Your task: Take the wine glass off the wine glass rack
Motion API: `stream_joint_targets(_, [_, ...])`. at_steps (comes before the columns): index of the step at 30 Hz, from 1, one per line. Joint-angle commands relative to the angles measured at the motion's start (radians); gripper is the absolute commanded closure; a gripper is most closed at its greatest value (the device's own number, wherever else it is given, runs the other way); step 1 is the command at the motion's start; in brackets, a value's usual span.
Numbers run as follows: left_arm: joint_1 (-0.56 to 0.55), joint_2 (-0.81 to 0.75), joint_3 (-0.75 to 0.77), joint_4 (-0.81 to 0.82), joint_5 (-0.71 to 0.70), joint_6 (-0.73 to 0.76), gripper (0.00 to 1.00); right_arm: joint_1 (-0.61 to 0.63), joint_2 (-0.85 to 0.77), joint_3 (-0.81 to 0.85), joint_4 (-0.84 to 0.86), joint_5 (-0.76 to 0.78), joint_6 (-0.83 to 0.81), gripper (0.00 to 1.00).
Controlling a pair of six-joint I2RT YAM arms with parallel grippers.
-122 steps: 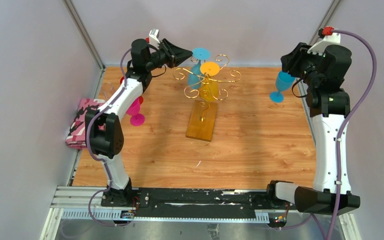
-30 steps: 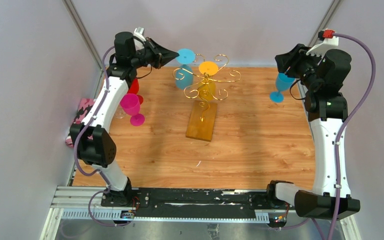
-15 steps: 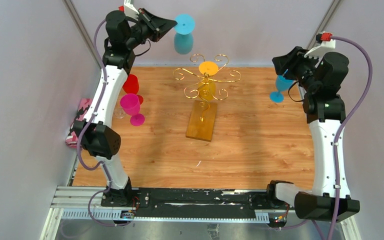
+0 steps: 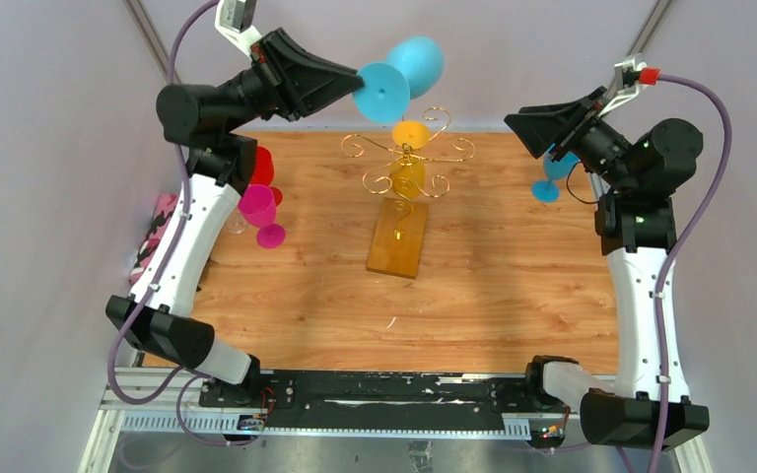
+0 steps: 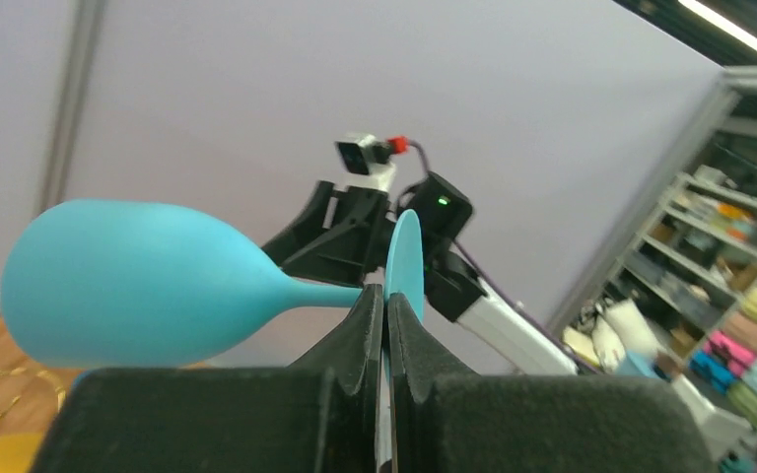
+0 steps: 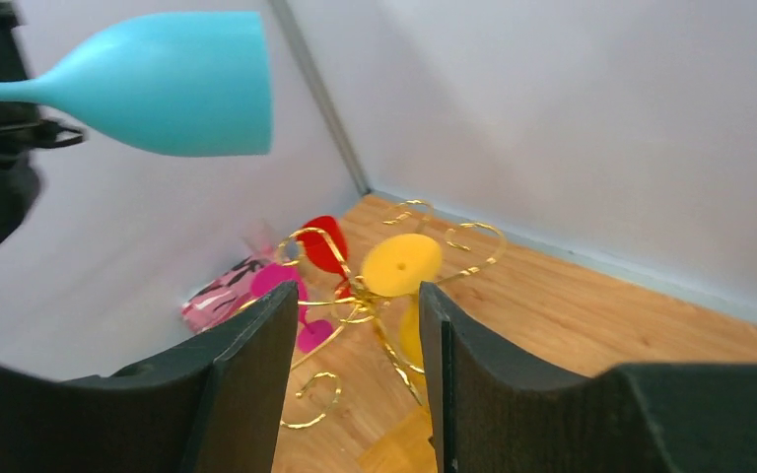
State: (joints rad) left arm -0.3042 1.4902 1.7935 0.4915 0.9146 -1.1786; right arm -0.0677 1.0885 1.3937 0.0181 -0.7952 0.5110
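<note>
My left gripper (image 4: 358,79) is shut on the foot disc (image 5: 404,258) of a blue wine glass (image 4: 414,61), which it holds on its side high above the table, clear of the rack. The wine glass rack (image 4: 409,158), gold wire on an amber base (image 4: 398,244), stands mid-table. A yellow glass (image 4: 410,177) hangs upside down on it, foot (image 6: 401,264) on top. My right gripper (image 4: 513,123) hangs open in the air to the right of the rack, pointing at it. Nothing sits between its fingers (image 6: 246,365).
A second blue glass (image 4: 550,169) stands at the back right, partly behind the right arm. A pink glass (image 4: 257,206) and a red glass (image 4: 261,166) stand at the left. A pink patterned cloth (image 4: 161,219) lies at the table's left edge.
My left arm has lifted the blue glass off the rack, raised it high and tipped it onto its side. My right gripper has risen and swung away from the standing blue glass toward the rack.
</note>
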Motion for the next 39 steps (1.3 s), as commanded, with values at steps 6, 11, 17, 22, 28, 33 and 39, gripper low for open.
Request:
stream_joint_targets(6, [-0.030,0.088,-0.107,1.090,0.275,-0.578,1.00,0.014,0.044,-0.081,0.968,-0.381,0.616,0.47])
stream_joint_targets(11, [-0.067,0.051,-0.178,1.089,0.296,-0.504,1.00,0.016,0.163,-0.039,1.324,-0.376,0.917,0.47])
stream_joint_targets(17, [-0.076,0.045,-0.162,1.089,0.292,-0.505,1.00,0.043,0.278,0.004,1.528,-0.370,1.121,0.47])
stream_joint_targets(22, [-0.078,0.057,-0.143,1.089,0.286,-0.516,1.00,0.109,0.287,-0.035,1.523,-0.382,1.108,0.47])
stream_joint_targets(28, [-0.078,0.068,-0.152,1.090,0.279,-0.516,1.00,0.192,0.276,-0.033,1.475,-0.396,1.073,0.47])
stream_joint_targets(33, [-0.078,0.068,-0.144,1.089,0.276,-0.520,1.00,0.230,0.267,-0.051,1.401,-0.407,1.007,0.46])
stream_joint_targets(39, [-0.078,0.077,-0.146,1.089,0.278,-0.515,1.00,0.289,0.300,-0.058,1.461,-0.411,1.034,0.51])
